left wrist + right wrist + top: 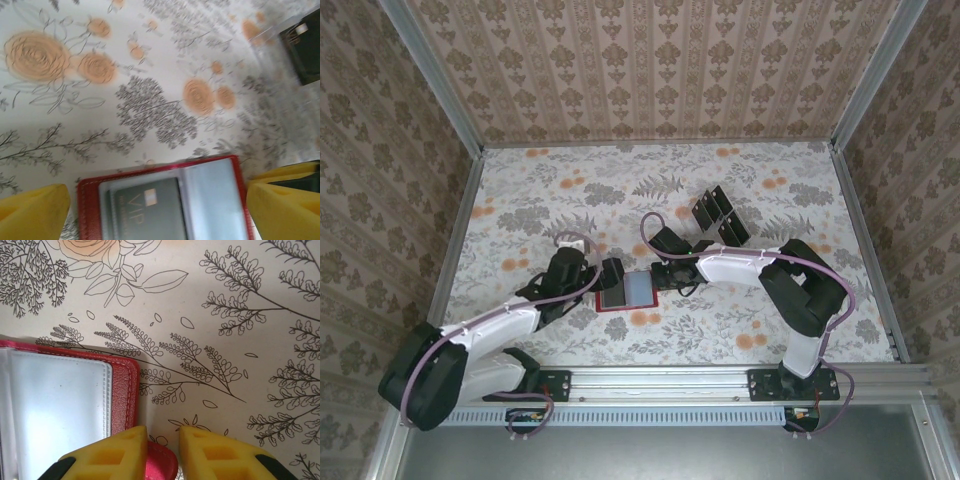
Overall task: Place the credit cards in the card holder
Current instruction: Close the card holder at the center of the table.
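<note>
The red card holder (638, 292) lies open on the floral table between the two arms. One black credit card (145, 210) marked VIP sits in its left clear pocket; the right pocket (212, 200) looks empty. My left gripper (157, 212) hangs wide open over the holder's left half, a yellow finger on each side. My right gripper (164, 455) is at the holder's right edge (122, 390), its yellow fingers nearly together around the red snap tab (161, 462). More black cards (715, 215) stand in a clear rack behind the right arm.
The clear tiered rack (302, 47) also appears at the upper right of the left wrist view. Patterned walls and metal rails (460, 215) enclose the table. Open floral tabletop stretches to the far left and the far right.
</note>
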`<state>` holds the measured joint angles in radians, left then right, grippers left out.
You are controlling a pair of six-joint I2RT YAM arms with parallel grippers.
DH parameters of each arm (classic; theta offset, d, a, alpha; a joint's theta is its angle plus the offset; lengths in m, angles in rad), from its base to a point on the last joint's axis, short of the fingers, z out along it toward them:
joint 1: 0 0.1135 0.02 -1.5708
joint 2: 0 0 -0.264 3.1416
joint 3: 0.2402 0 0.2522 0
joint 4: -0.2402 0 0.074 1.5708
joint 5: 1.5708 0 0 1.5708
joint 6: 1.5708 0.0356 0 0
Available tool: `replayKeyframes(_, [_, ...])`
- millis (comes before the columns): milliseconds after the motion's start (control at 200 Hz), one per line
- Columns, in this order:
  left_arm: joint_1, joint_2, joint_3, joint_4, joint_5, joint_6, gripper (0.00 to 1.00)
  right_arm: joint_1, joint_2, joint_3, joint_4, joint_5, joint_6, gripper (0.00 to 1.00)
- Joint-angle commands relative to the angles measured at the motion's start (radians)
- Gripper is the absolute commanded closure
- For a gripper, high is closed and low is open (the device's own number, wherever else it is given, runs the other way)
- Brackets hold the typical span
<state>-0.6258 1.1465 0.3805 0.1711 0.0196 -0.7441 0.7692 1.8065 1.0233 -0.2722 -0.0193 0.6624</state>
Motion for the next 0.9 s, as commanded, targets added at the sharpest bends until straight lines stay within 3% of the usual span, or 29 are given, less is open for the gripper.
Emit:
replayKeyframes(0, [0.017,0.048,-0.012,0.013,0.026,0.051,0.00,0.015,0.060,-0.037,0.067,-0.086,0.019,0.75])
replayKeyframes(445, [0.019,0.228,-0.033,0.258,0.143,0.056,0.00,0.018,0.085,-0.037,0.084,-0.110,0.029,0.79])
replayKeyframes(895, [-0.003,0.046,-0.051,0.295,0.170,-0.060,0.00,0.019,0.109,-0.037,0.107,-0.133,0.038,0.85])
